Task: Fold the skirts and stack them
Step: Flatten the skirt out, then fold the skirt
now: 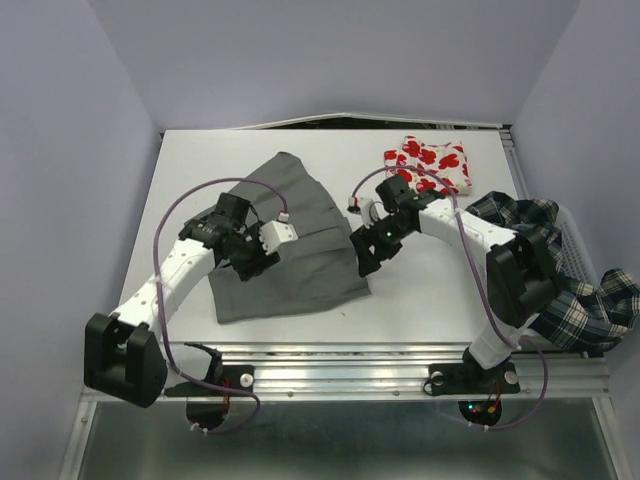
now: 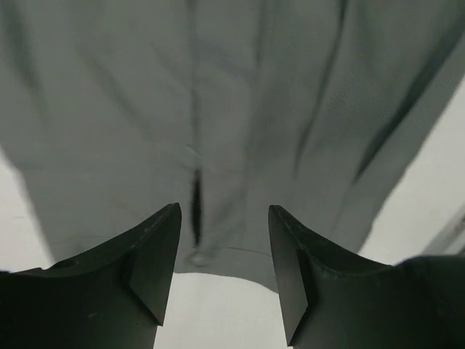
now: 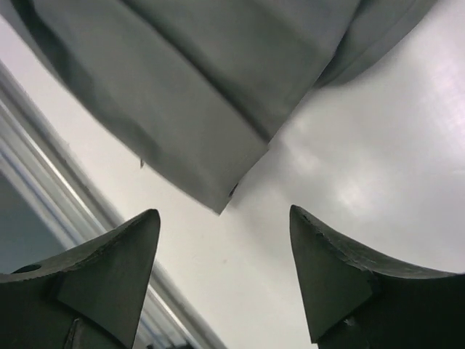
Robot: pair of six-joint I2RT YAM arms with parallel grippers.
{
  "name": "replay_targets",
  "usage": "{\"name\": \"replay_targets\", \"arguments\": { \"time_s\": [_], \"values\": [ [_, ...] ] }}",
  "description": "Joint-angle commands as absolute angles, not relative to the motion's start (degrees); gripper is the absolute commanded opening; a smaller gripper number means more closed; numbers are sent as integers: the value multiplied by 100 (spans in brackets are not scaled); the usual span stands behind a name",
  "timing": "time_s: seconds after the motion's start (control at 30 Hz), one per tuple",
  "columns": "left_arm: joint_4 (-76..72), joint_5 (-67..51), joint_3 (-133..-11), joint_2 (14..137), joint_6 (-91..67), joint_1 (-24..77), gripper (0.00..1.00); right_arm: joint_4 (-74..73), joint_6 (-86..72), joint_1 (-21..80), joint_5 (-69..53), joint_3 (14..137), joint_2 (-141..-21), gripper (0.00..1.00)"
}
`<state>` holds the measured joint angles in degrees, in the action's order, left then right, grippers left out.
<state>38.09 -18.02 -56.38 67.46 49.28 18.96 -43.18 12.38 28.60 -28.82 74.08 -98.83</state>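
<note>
The grey skirt (image 1: 300,235) lies spread flat on the table's left-centre. My left gripper (image 1: 252,266) stands open at its left side. In the left wrist view the skirt's edge (image 2: 240,109) lies just past the open left gripper (image 2: 224,209), with nothing between the fingers. My right gripper (image 1: 368,262) hangs open by the skirt's near right corner. In the right wrist view that corner (image 3: 196,87) points down toward the open right gripper (image 3: 223,211), untouched. The folded white skirt with red print (image 1: 428,165) rests at the back right. The plaid skirt (image 1: 585,305) drapes over the basket on the right.
The white mesh basket (image 1: 572,250) stands off the table's right edge, behind the right arm's elbow. A metal rail (image 1: 400,355) runs along the near table edge and shows in the right wrist view (image 3: 43,167). Bare table (image 1: 440,290) lies between the grey skirt and the basket.
</note>
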Motion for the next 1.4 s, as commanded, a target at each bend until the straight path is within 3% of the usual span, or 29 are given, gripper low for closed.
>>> {"name": "replay_targets", "arguments": {
  "time_s": [0.0, 0.3, 0.43, 0.67, 0.73, 0.77, 0.87, 0.97, 1.17, 1.37],
  "values": [
    [4307, -2136, -5160, 6969, 5195, 1995, 63, -4738, 1468, 2848, -3471, 6945, -9370, 78],
    [3675, -1925, -4571, 7154, 4992, 2136, 63, -4001, 1969, 2848, -3823, 5810, -9281, 79],
    [3586, -2082, -4526, 7163, 4861, 2066, 63, -2817, 2030, 2848, -3307, 5459, -9290, 83],
    [3420, -2153, -4693, 7136, 4667, 1723, 63, -1205, 2364, 3717, -2058, 4580, -8780, 83],
    [3331, -2101, -4685, 7163, 4588, 1592, 63, -1073, 2399, 3840, -1951, 4526, -8841, 73],
    [3314, -2101, -4702, 7198, 4588, 1399, 63, -1055, 2417, 3902, -1899, 4570, -8885, 60],
    [3384, -2355, -4851, 7408, 4728, 784, 62, -1405, 2531, 3902, -1907, 4789, -8833, 35],
    [3559, -2636, -5044, 7610, 4877, 274, 59, -2081, 2497, 3955, -2012, 5244, -8615, 1],
    [3349, -2453, -4852, 7646, 4931, 202, 57, -3585, 2093, 3955, -2897, 7178, -8718, 1],
    [3120, -2232, -4895, 8243, 4606, 53, 51, -3902, 2011, 3955, -2831, 10112, -10500, 1]
  ]
}}
